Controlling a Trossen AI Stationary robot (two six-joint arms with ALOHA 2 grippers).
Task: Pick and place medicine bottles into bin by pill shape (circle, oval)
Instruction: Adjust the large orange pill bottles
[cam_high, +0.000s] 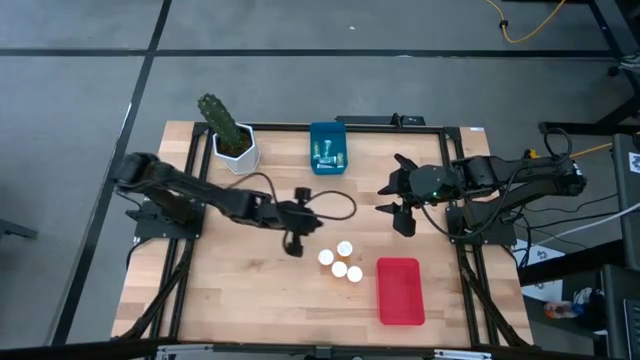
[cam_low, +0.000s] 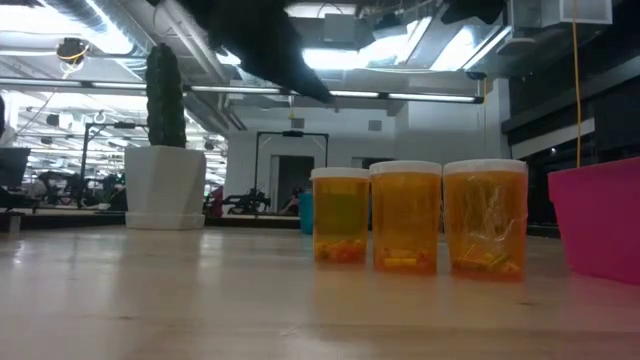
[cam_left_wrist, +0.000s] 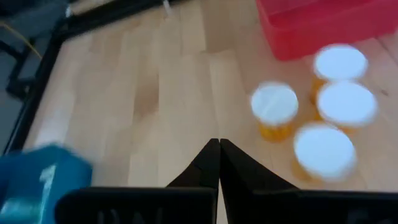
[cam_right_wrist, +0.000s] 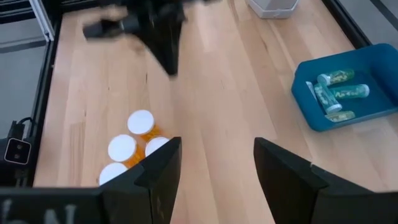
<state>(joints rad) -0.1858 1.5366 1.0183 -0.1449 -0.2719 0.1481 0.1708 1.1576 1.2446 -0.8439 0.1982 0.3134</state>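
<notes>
High view: 4 orange bottles (cam_high: 340, 262) stand clustered on the surface (cam_high: 230, 290) — left tool (cam_high: 293, 246) closed, empty, just beside. Right tool (cam_high: 396, 205) hovers apart — fingers parted, holding nothing.

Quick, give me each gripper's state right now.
Left gripper: closed, holding nothing, hovering near the orange bottles.
Right gripper: open, empty, above the table.

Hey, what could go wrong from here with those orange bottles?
The four orange bottles stand packed together, so gripping one may topple its neighbours. The left gripper is shut beside them and would need to open first or it might just shove them. They also sit close to the red bin, leaving little room.
</notes>
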